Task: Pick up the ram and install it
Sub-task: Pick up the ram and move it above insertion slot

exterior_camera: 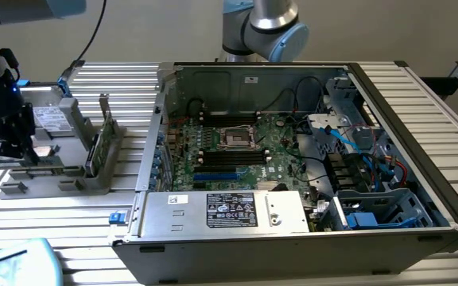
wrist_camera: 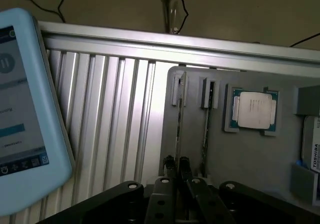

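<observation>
**Grey parts tray, with the ram clamped in the tool**

Wrist view. The tool (wrist_camera: 177, 164) is closed: its two dark fingertips pinch the ram (wrist_camera: 180, 119), which is seen edge-on as a thin upright strip running away from the tool. The far end of the ram lines up with the posts of a slot in the grey parts tray (wrist_camera: 250, 159). The strip has come free of that slot and is held above the tray. A second thin stick (wrist_camera: 206, 124) stands just beside the gripped one, parallel to it and apart from the fingertips. Beyond that stick, farther from the tool, a square silver processor chip (wrist_camera: 254, 109) lies flat in its own recess. A drive marked TOSHIBA (wrist_camera: 312, 151) sits farthest out on the same side. On the opposite side of the tool, a pale blue tablet (wrist_camera: 22, 109) rests over the ribbed aluminium counter (wrist_camera: 115, 114).

Exterior view. The tool hangs over the tray with a green strip beneath it. A taller card with a metal bracket (exterior_camera: 102, 149) stands upright in the tray between the tool and the open computer case (exterior_camera: 237, 86). The case lies well apart from the tool, toward the exterior view's right. Its motherboard (exterior_camera: 253, 149) is exposed, and a labelled metal power-supply box (exterior_camera: 229, 211) lies along the near side. A second arm (exterior_camera: 265, 27) rises behind the case.
</observation>
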You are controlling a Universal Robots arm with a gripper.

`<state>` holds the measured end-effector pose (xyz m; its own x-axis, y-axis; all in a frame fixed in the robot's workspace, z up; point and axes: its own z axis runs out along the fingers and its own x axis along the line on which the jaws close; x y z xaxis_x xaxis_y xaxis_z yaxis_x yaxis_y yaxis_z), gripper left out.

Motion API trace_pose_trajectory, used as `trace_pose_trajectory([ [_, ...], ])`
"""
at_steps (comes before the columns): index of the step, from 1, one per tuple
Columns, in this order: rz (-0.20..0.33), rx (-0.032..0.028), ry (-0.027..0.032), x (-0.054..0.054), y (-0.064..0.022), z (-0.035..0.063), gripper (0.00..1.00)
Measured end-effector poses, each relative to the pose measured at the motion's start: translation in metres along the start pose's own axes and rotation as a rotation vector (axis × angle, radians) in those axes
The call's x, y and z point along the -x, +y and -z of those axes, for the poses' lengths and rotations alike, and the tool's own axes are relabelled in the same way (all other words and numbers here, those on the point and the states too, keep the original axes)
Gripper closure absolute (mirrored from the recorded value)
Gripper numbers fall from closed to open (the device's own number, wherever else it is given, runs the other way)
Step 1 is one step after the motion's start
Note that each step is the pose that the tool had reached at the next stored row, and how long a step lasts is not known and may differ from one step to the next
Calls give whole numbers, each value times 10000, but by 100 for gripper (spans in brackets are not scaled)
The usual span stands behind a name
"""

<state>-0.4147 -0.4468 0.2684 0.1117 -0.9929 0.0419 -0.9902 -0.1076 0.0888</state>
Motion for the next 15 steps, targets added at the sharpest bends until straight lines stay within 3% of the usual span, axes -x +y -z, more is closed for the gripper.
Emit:
trace_pose_trajectory([
  [15,-5,28,-3,-21,-35,333,86],
])
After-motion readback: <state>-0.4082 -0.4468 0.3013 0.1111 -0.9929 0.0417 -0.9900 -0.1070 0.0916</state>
